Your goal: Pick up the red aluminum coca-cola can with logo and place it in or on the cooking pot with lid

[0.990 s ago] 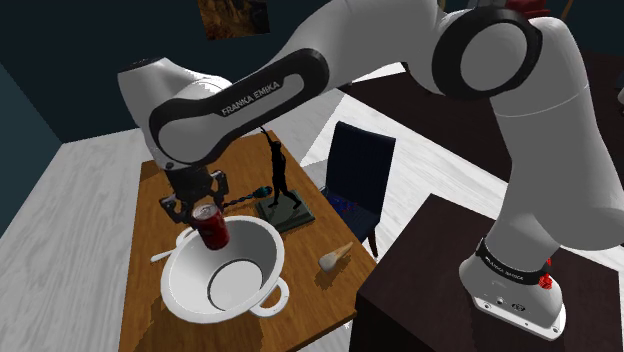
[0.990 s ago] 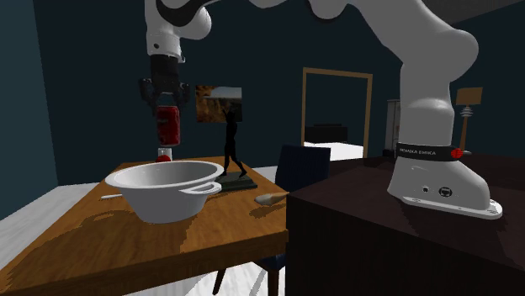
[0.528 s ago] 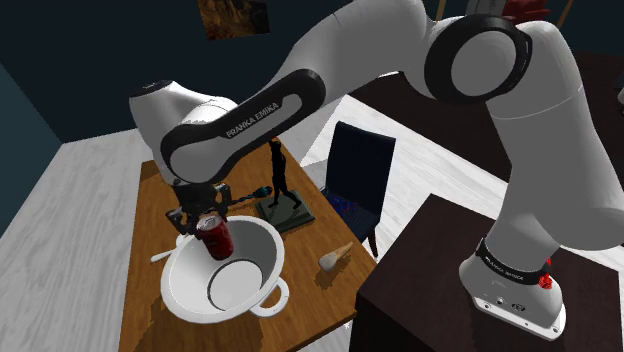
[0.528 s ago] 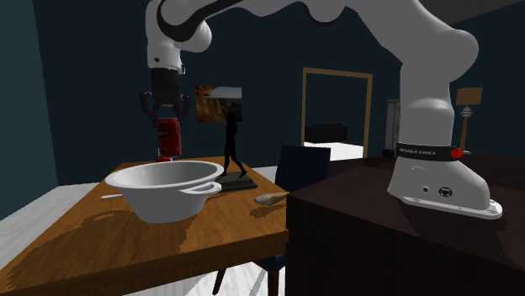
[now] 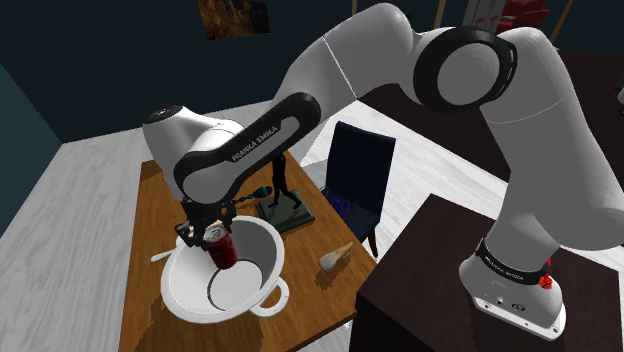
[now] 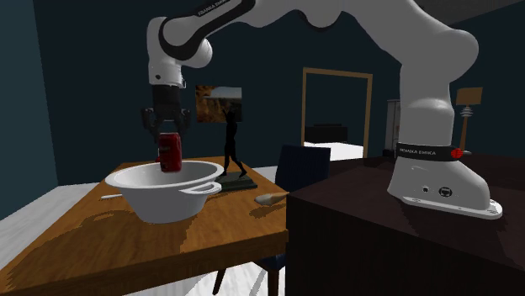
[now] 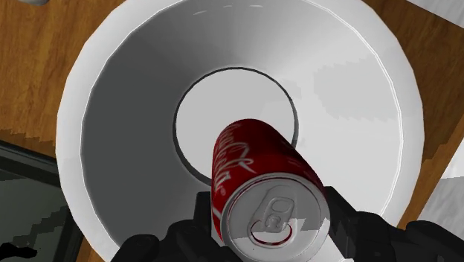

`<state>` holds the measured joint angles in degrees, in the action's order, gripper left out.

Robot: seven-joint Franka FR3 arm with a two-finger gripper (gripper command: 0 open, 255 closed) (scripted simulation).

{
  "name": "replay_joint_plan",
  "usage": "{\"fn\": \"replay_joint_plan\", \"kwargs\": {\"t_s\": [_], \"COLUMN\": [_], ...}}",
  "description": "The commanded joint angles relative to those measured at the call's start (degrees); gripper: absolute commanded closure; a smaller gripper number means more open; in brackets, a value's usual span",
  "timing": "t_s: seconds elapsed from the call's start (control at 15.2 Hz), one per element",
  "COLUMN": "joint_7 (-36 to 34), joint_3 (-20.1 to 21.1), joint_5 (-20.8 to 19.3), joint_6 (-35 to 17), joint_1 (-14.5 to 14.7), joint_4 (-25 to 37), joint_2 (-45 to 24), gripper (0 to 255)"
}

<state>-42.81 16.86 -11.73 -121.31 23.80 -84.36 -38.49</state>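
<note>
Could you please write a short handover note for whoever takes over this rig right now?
Gripper: shut on the red can, clasping it near its top. The can looks upright in the second exterior view.
Things: the can hangs over the middle of the open white pot, which stands on the wooden table. The can's lower end is at about the pot's rim. The pot has no lid on it.
Done: can picked up and positioned over the pot.
Left: lower the can to the pot's bottom, open the fingers, and withdraw upward.
</note>
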Motion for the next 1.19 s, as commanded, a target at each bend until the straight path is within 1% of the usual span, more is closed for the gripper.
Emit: {"fn": "replay_joint_plan", "kwargs": {"t_s": [0.0, 0.46, 0.53, 0.86, 1.12], "joint_7": [-0.1, -0.1, -0.1, -0.1, 0.5], "joint_3": [-0.1, -0.1, -0.1, -0.1, 0.6], "joint_5": [-0.1, -0.1, -0.1, -0.1, 0.9], "joint_6": [-0.8, -0.8, -0.8, -0.8, 4.6], "joint_1": [0.0, 0.0, 0.0, 0.0, -0.3], "joint_4": [-0.3, -0.3, -0.3, -0.3, 1.9], "joint_2": [-0.4, -0.4, -0.4, -0.4, 2.8], "gripper": [255, 255, 0, 0, 0]}}
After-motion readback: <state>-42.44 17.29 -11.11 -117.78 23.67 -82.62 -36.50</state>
